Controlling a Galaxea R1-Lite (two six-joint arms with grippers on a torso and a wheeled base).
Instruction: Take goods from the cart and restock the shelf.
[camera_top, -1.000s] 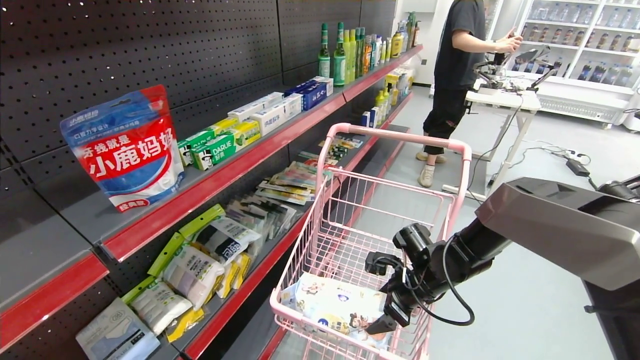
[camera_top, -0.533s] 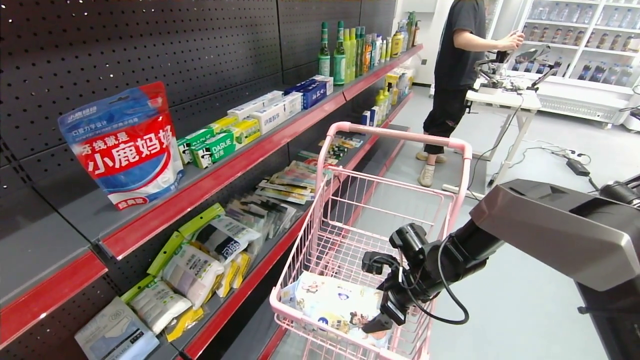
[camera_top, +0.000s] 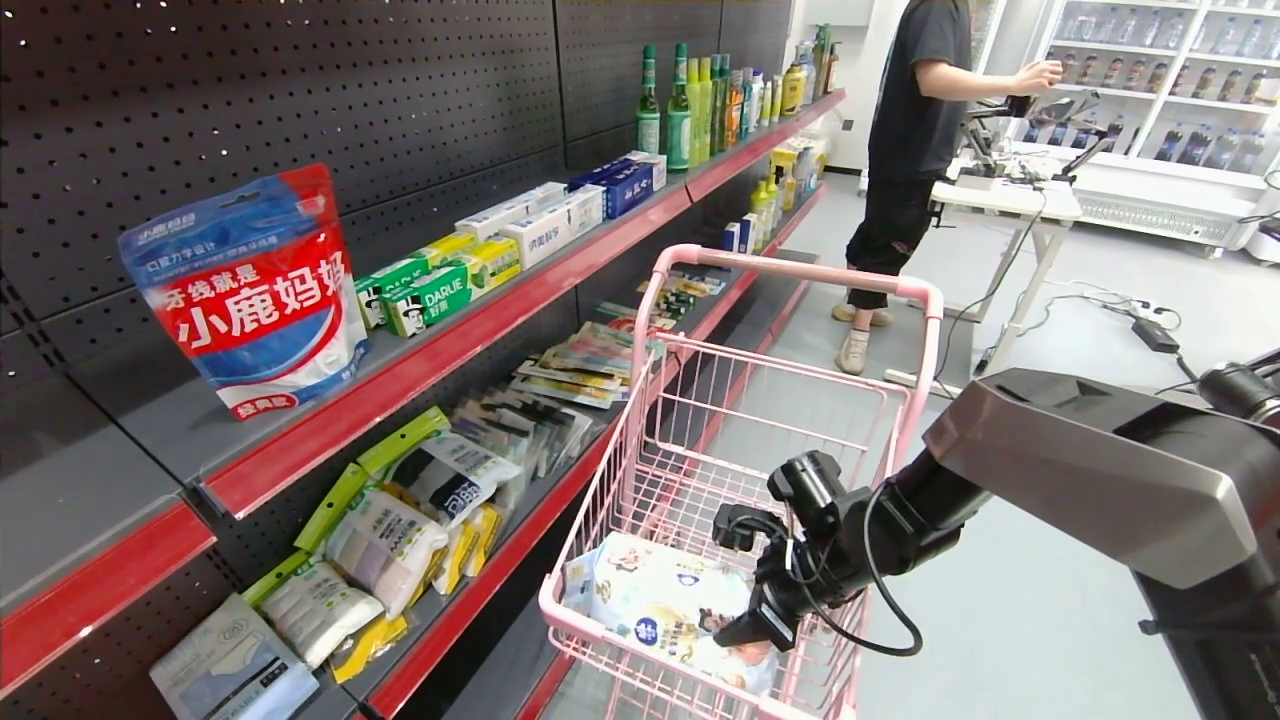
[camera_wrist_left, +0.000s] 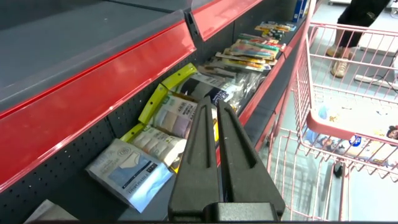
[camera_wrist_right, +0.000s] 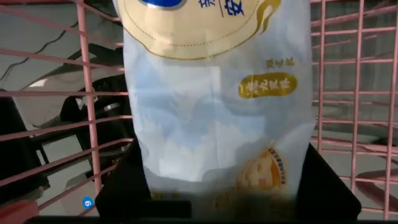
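Right hand is down inside the pink cart, closed on the soft pack. From the wrist cam its fingers press on both sides of one end of the pack, w/ the rest stretching away over the cart's wire floor. Pack lies in the near end of the cart, not yet clear of the rim. Left hand is held level, shut & empty, short of the shelf and the cart.

What worries me: the grip is on one end only and the pack looks squashy, so on the lift it'll prob sag and could slide out, esp. if the film is slick. The cart's sides stand high around it, so a drooping far end may catch the wire or rim and get tugged loose. A cart like that rolls, too, so a snag or a bump from the arm could shove it away. The loose cable on the wrist hangs right by the cart's side wire, another snag pt. At the shelf, the tall pouch stands propped and would prob topple w/ a nudge
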